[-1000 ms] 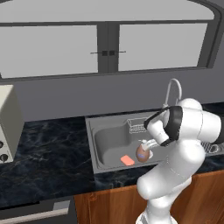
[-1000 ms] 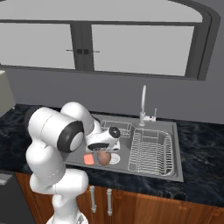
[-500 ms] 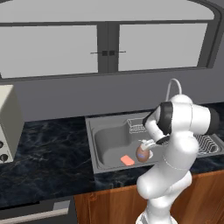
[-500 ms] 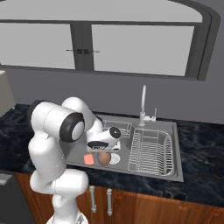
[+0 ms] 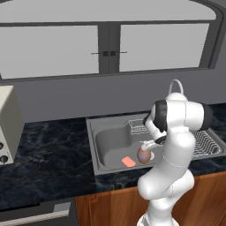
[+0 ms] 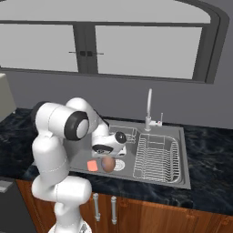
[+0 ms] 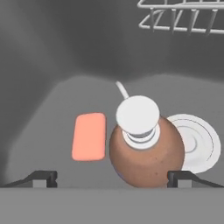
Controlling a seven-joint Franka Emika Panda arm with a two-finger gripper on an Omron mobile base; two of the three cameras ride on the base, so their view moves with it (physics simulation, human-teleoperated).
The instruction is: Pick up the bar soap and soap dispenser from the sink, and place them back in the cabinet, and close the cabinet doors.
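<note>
Nothing of the task is complete on the evidence here. The soap (image 7: 89,136) lies flat on the floor of the sink (image 5: 108,145), and the dispenser (image 7: 145,150) stands upright just beside it, next to the white drain (image 7: 199,142); both base views confirm the pair in the basin, the soap (image 5: 128,161) to one side of the dispenser (image 5: 144,155). The gripper (image 7: 113,178) hangs directly above the dispenser, looking down on its white pump top, with its fingers (image 7: 43,178) spread wide to either side of the bottle and closed on nothing. In my judgement the arm is lined up for a first grasp on the dispenser: it has not yet descended far enough to take hold. The wire rack (image 6: 157,157) and faucet (image 6: 148,107) stand clear of the approach. The cabinet and its doors cannot be assessed from these pictures. Outstanding: lift the dispenser, lift the soap, shelve both, shut both doors.
</note>
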